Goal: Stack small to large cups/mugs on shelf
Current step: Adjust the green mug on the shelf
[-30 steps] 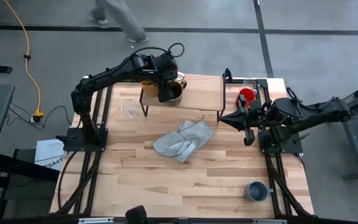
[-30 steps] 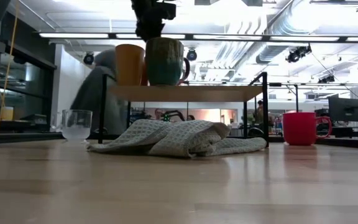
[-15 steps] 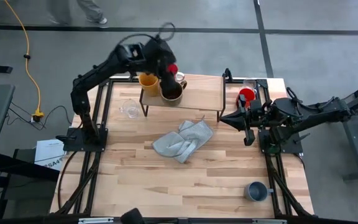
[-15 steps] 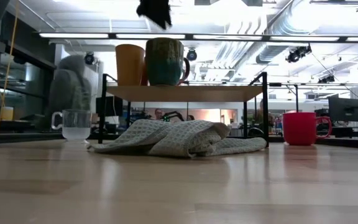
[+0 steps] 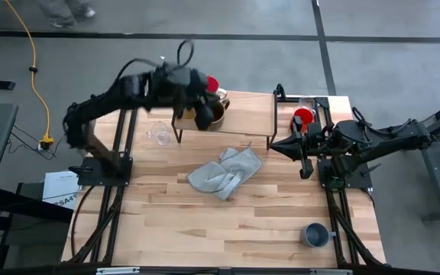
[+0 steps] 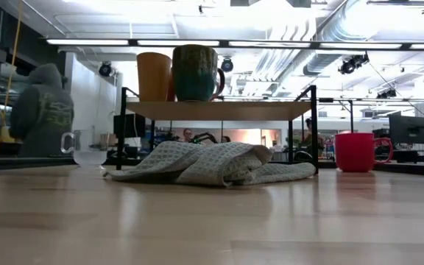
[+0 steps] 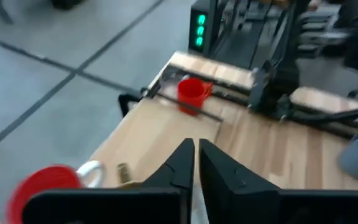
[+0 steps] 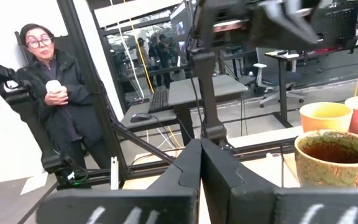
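Clear glass cup (image 5: pixel 158 134) stands on the bench (image 5: pixel 205 221) at the left, just beside the shelf (image 5: pixel 243 114); above the shelf's left end the left tool (image 5: pixel 202 114), fingers pressed together, hangs over the brown mug (image 5: pixel 215 111) beside the yellow mug (image 5: pixel 182 98). Grey cloth (image 5: pixel 224 172) lies mid-bench, a red mug (image 5: pixel 303 119) stands right of the shelf, and the right tool (image 5: pixel 275 143), also pressed shut, waits beside it.

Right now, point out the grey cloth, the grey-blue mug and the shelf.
grey cloth (image 5: pixel 224 174), high view, middle fold.
grey-blue mug (image 5: pixel 314 234), high view, rim.
shelf (image 5: pixel 249 116), high view, bare board.
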Motion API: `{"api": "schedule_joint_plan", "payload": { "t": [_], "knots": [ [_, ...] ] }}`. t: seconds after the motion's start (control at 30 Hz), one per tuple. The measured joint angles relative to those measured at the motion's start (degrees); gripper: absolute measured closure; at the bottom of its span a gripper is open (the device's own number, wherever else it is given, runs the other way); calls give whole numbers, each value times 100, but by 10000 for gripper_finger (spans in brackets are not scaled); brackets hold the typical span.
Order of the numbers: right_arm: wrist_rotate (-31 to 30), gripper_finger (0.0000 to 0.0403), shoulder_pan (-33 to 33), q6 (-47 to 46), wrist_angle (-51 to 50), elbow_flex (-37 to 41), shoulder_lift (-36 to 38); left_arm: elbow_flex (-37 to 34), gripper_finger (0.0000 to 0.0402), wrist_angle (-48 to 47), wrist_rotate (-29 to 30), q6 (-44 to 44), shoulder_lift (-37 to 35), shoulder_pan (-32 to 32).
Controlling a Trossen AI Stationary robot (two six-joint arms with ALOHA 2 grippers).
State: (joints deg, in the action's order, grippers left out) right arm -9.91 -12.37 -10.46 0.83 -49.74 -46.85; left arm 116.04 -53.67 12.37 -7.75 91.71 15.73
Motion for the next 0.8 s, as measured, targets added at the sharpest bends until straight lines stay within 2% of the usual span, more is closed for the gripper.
{"api": "schedule_joint_plan", "payload": {
  "t": [0.13, 0.3, 0.43, 0.57, 0.8],
  "knots": [
    [0, 402, 1, 0, -75, 0, -1, -2027, 392, 1501, 427, -589, -1005, -487],
    [0, 402, 1, 0, -104, 0, -2, -4846, 396, 3977, 789, -2008, -2265, -1057],
    [-20, 402, 1, 0, -103, 0, -2, -6490, 400, 5876, 1430, -3252, -2561, -1578],
    [-96, 402, 1, 0, -101, 0, -2, -7172, 401, 6823, 2219, -4414, -2236, -1959],
    [-101, 402, 1, 0, -82, 0, 0, -7206, 401, 7108, 3320, -5987, -1357, -2299]
  ]
}}
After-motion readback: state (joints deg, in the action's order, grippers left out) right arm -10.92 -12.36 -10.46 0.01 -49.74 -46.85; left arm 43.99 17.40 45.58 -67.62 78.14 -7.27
